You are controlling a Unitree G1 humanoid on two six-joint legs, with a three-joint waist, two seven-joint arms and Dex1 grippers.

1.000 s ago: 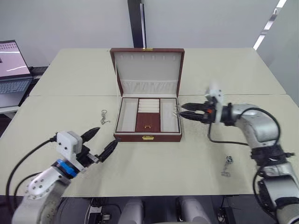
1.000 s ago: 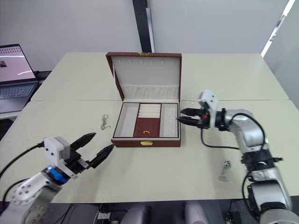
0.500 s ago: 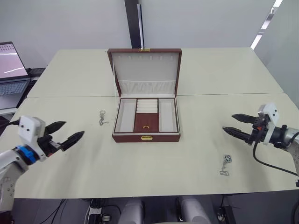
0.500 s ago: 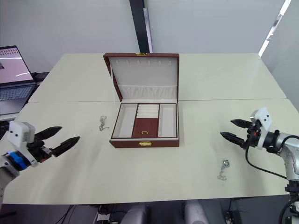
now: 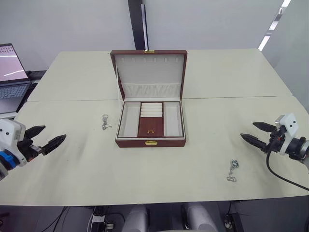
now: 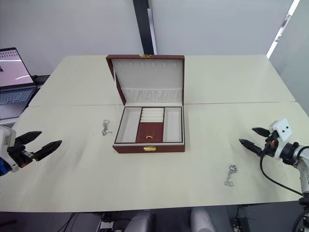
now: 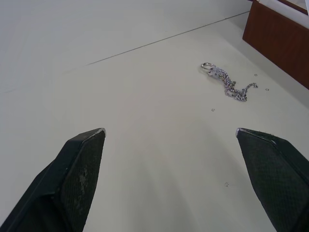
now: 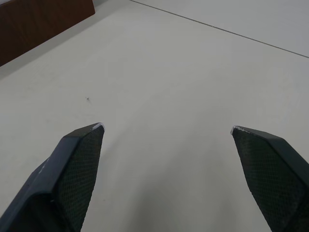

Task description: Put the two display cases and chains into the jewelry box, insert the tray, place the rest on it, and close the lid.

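The jewelry box (image 5: 130, 143) stands open mid-table, its lid (image 5: 150, 70) upright. The tray (image 5: 150, 128) sits inside it; its sections look empty. One of the chains (image 5: 105, 122) lies left of the box, also seen in the left wrist view as chain (image 7: 226, 83). Another chain (image 5: 232, 171) lies at the front right. The display cases are out of view. My left gripper (image 5: 55, 132) hovers open near the table's left edge, well short of the left chain. My right gripper (image 5: 247, 129) is open at the far right, above and beyond the right chain.
A laptop (image 5: 9, 72) sits on a side desk at the far left. A dark post (image 5: 137, 24) rises behind the table. A seam (image 5: 231, 97) crosses the tabletop behind the box. The box's brown wall shows in the left wrist view (image 7: 280, 38).
My right gripper has left the box's right side and pulled back to the far right. My left gripper has drawn away to the far left. The left stays open; the right has opened wider.
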